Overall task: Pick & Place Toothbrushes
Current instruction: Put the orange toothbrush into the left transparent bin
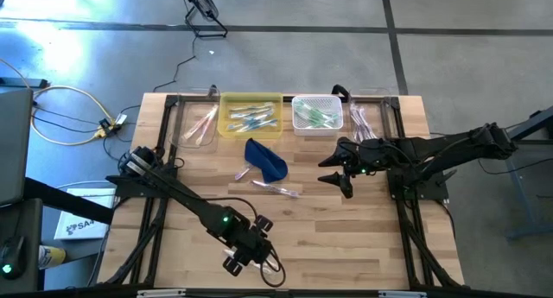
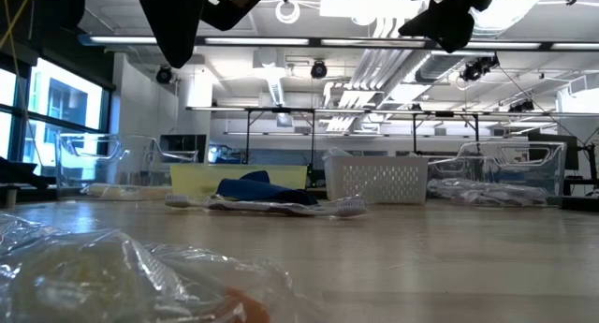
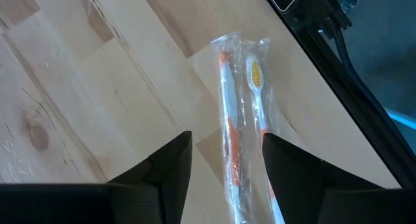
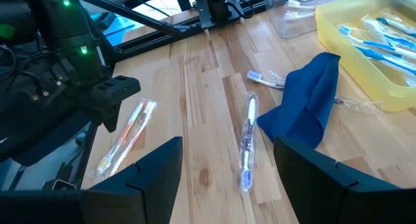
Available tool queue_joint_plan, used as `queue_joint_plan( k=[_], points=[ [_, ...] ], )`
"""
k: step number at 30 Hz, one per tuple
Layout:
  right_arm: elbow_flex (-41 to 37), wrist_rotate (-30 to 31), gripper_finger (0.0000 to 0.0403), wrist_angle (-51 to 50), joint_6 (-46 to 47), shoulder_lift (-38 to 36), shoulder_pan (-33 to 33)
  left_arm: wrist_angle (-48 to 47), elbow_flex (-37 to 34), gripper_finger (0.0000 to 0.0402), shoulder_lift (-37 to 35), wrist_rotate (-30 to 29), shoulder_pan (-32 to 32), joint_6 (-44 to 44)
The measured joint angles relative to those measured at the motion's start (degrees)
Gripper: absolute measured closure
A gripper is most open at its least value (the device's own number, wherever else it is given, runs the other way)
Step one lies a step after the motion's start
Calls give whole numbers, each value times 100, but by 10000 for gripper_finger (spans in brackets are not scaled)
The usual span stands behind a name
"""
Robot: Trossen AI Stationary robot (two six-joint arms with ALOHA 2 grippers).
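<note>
My left gripper (image 1: 244, 253) hangs open over the table's near edge, well above a clear packet of orange-accented toothbrushes (image 3: 242, 113) that lies flat on the wood; its fingers stand either side of the packet without touching it. That packet (image 4: 127, 136) also shows in the right wrist view. My right gripper (image 1: 341, 173) is open and raised right of the table's middle. Below and ahead of it lie a packed blue toothbrush (image 4: 247, 143), another toothbrush (image 4: 263, 78) and a dark blue pouch (image 4: 305, 107).
Along the far edge stand a clear bin (image 1: 199, 123), a yellow bin (image 1: 251, 114) with blue toothbrushes, a white basket (image 1: 317, 114) with green ones and another clear bin (image 1: 363, 117). Bare wood lies between the two grippers. Black frame rails (image 1: 406, 212) run down both sides.
</note>
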Motion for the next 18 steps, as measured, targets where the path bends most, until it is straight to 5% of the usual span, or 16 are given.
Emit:
queue_joint_plan(
  k=[18],
  points=[
    [2,1,169,0,-44,2,0,-7,0,217,0,-6,0,-4]
  ],
)
